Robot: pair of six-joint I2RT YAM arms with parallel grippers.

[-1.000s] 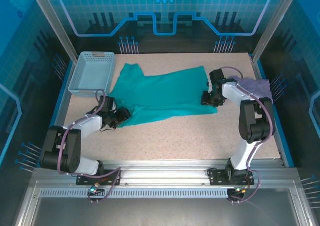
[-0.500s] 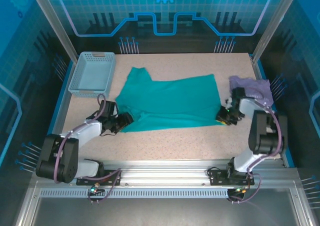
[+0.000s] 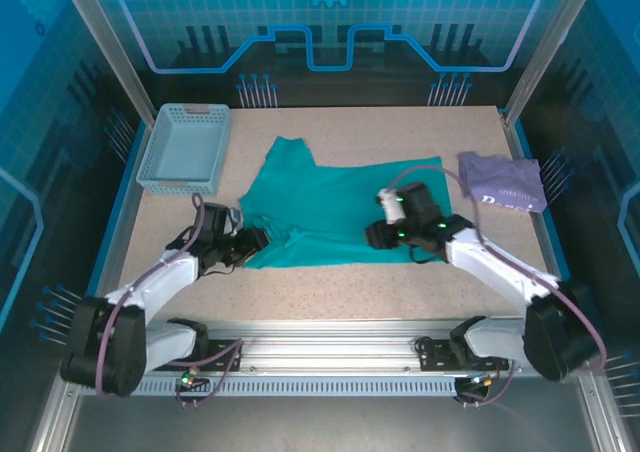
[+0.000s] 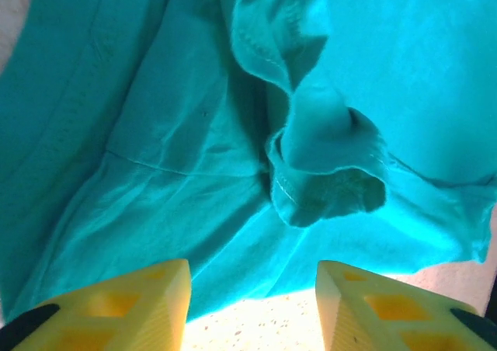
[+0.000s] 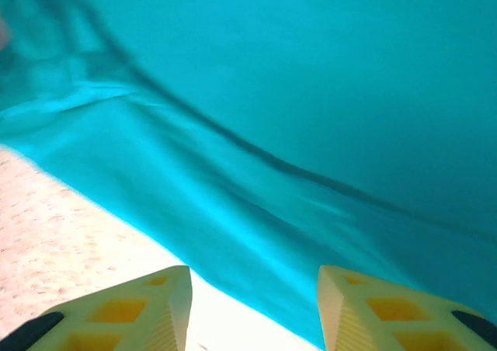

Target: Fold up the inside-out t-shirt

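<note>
Worry here is a crooked fold. T-shirt [image 3: 340, 207] lies rumpled on the tabletop [image 3: 330, 282] just beside the basket [image 3: 185, 152]; left gripper [image 4: 252, 304] at its corner nearest the basket, right gripper [image 5: 252, 304] farther from it, both jaws open, gripping nothing. Pinching that bunched lump [image 4: 326, 172] or only one layer would probably skew everything.

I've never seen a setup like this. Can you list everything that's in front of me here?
t-shirt: one, teal-green, spread rumpled mid-table
basket: one, pale blue, far left corner of the table
folded garment: one, lavender, right side of the table
table: one, speckled beige, under everything
left arm: one, white and black, reaching to the t-shirt's near left corner
right arm: one, white and black, reaching to the t-shirt's near edge
left gripper: one, yellow fingers, open over a bunched fold
right gripper: one, yellow fingers, open over the near hem
</note>
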